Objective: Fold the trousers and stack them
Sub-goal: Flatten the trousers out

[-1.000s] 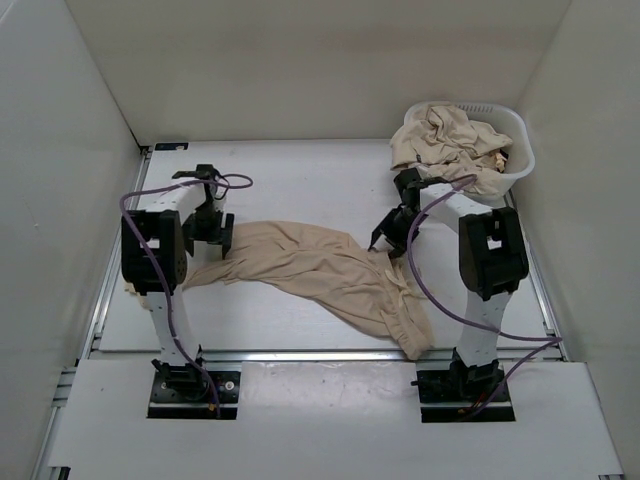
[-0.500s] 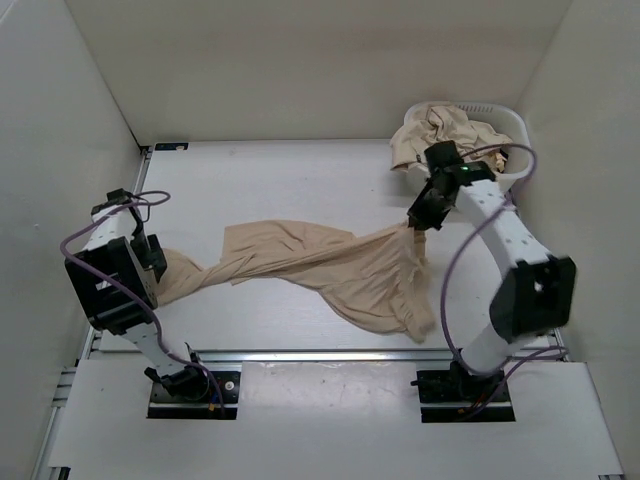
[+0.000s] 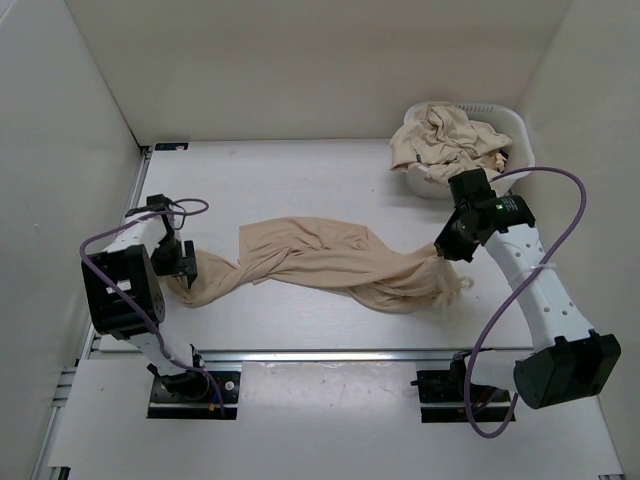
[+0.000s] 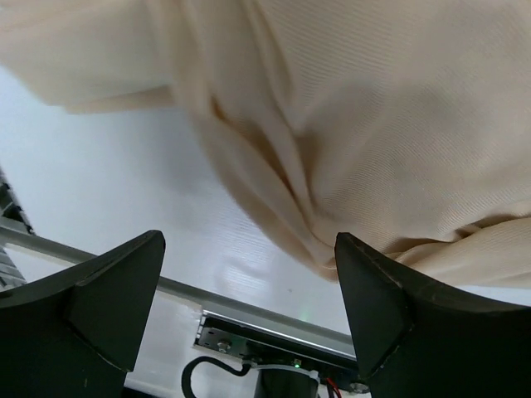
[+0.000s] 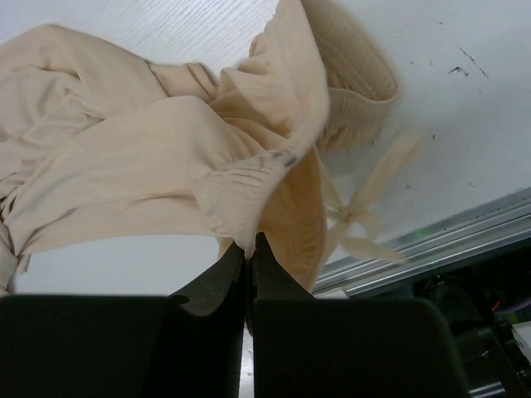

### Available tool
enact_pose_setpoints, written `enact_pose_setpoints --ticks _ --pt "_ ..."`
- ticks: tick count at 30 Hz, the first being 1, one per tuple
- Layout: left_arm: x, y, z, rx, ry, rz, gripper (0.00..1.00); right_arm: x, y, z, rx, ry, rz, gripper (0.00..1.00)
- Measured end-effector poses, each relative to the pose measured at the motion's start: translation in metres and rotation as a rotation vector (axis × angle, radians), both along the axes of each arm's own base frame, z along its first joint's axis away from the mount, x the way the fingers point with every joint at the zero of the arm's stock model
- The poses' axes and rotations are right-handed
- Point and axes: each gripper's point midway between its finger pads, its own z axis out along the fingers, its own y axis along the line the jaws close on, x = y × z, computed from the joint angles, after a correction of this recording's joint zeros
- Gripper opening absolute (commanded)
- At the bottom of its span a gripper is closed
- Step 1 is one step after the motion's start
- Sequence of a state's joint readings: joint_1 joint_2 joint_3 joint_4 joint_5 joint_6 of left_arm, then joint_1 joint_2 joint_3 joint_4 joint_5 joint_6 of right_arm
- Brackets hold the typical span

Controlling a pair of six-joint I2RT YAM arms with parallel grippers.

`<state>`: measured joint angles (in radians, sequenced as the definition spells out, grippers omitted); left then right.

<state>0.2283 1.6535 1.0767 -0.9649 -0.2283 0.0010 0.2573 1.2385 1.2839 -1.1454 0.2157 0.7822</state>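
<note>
One pair of beige-tan trousers [image 3: 320, 255] lies stretched and twisted across the table, leg ends at the left, waistband at the right. My right gripper [image 3: 441, 252] is shut on the waistband [image 5: 249, 178] and holds that end just above the table; the drawstring [image 5: 365, 207] hangs loose beside it. My left gripper [image 3: 183, 262] is open at the leg ends, and its jaws stand wide apart with the fabric [image 4: 365, 124] just beyond the fingertips, not pinched. More trousers [image 3: 440, 140] are heaped in the basket.
A white plastic laundry basket [image 3: 518, 160] stands at the back right corner. White walls enclose the table on three sides. A metal rail [image 3: 320, 352] runs along the table's front edge, with the arm bases just below it.
My right gripper has carried the waistband to the right and nearer, pulling the trousers out longer. My left gripper has moved right, in over the leg ends.
</note>
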Motion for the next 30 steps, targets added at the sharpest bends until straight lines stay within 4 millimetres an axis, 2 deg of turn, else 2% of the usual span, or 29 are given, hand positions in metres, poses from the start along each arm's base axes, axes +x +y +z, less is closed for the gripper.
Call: enact_pose_setpoints --ticks 2,5,7,9,11,14,16,18,21,24,25,28,29,30 --pt "-0.005 -0.005 -0.011 -0.007 0.031 -0.015 0.94 0.000 -0.001 -0.002 -0.007 0.009 -0.002 0.00" --pt "-0.007 -0.007 -0.025 -0.023 0.062 -0.015 0.86 0.000 -0.004 -0.001 -0.021 0.004 -0.008 0.00" --pt "-0.005 -0.011 -0.030 -0.041 0.070 -0.024 0.56 -0.001 -0.007 -0.002 -0.033 0.004 -0.015 0.00" --pt "-0.003 -0.016 -0.033 -0.052 0.066 -0.033 0.14 -0.002 -0.011 0.000 -0.051 0.006 -0.025 0.00" --pt "-0.005 -0.022 -0.037 -0.070 0.074 -0.050 0.14 -0.001 -0.019 0.005 -0.071 -0.003 -0.046 0.00" --pt "-0.008 -0.023 -0.037 -0.061 0.073 -0.062 0.14 0.002 -0.036 0.023 -0.097 -0.054 -0.102 0.00" --pt "-0.009 -0.018 -0.033 -0.059 0.054 -0.041 0.14 0.003 -0.048 0.038 -0.108 -0.100 -0.139 0.00" --pt "-0.010 -0.003 -0.024 -0.051 0.016 0.019 0.14 0.002 -0.060 0.056 -0.123 -0.155 -0.174 0.00" --pt "0.000 0.033 0.012 -0.022 -0.092 0.142 0.14 -0.007 -0.077 0.079 -0.149 -0.218 -0.217 0.00" --pt "0.021 0.071 0.074 0.037 -0.254 0.234 0.14 -0.017 -0.084 0.090 -0.170 -0.238 -0.227 0.00" --pt "0.026 0.078 0.092 0.052 -0.299 0.247 0.14 -0.020 -0.084 0.093 -0.173 -0.247 -0.225 0.00" --pt "0.032 0.081 0.135 0.059 -0.386 0.253 0.14 -0.022 -0.087 0.103 -0.185 -0.274 -0.220 0.00" --pt "0.031 0.076 0.142 0.041 -0.389 0.245 0.14 -0.022 -0.088 0.105 -0.192 -0.283 -0.219 0.00" --pt "0.031 0.071 0.140 0.024 -0.370 0.235 0.15 -0.022 -0.089 0.104 -0.195 -0.284 -0.216 0.00"
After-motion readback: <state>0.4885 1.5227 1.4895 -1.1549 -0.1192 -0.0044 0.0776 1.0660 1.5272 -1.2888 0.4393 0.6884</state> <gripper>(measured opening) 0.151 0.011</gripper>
